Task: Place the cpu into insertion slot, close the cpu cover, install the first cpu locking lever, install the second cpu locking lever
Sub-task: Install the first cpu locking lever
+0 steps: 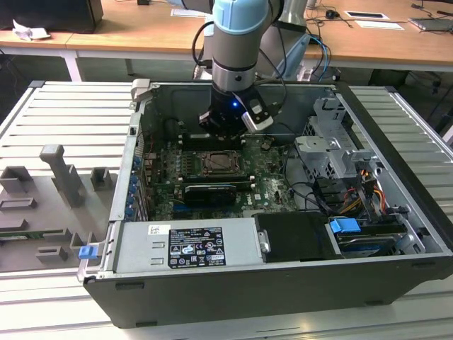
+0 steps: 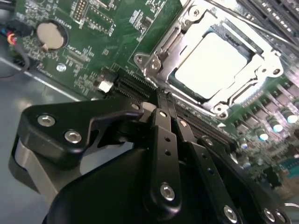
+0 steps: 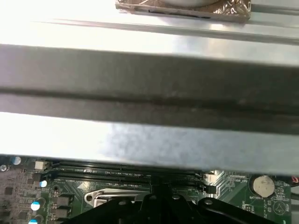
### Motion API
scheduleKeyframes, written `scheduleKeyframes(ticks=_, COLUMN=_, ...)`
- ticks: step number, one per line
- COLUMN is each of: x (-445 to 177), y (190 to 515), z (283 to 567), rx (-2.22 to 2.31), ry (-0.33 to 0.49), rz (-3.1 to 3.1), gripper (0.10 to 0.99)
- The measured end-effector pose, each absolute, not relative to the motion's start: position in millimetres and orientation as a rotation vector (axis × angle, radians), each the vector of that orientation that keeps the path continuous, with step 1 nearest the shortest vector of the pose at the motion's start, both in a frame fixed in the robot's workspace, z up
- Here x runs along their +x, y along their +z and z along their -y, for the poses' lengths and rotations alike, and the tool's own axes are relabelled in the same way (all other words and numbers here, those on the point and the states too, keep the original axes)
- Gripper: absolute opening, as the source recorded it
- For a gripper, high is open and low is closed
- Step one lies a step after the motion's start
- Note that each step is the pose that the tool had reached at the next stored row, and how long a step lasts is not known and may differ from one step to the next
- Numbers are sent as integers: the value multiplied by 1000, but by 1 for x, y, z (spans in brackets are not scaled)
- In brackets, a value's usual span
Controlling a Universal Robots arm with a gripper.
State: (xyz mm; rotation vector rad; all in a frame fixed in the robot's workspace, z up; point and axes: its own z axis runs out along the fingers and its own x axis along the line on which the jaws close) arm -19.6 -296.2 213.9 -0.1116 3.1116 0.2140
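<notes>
Gripper fingers pressed together, holding nothing, poised just beside the insertion slot over the green motherboard. Cpu already seated in slot (pale top up), cpu cover lying closed around it. Seen inside the open computer case.

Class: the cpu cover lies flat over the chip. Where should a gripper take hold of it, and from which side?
Probably its protruding edge tab, approached from above: the cpu cover lies flat, and its frame hugs the cpu.
</notes>
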Motion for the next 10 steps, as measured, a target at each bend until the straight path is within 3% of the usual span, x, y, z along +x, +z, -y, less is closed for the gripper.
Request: scheduleKeyframes(ticks=10, x=-20, y=214, z=300, rx=-112, ry=214, rz=-3112, gripper=106)
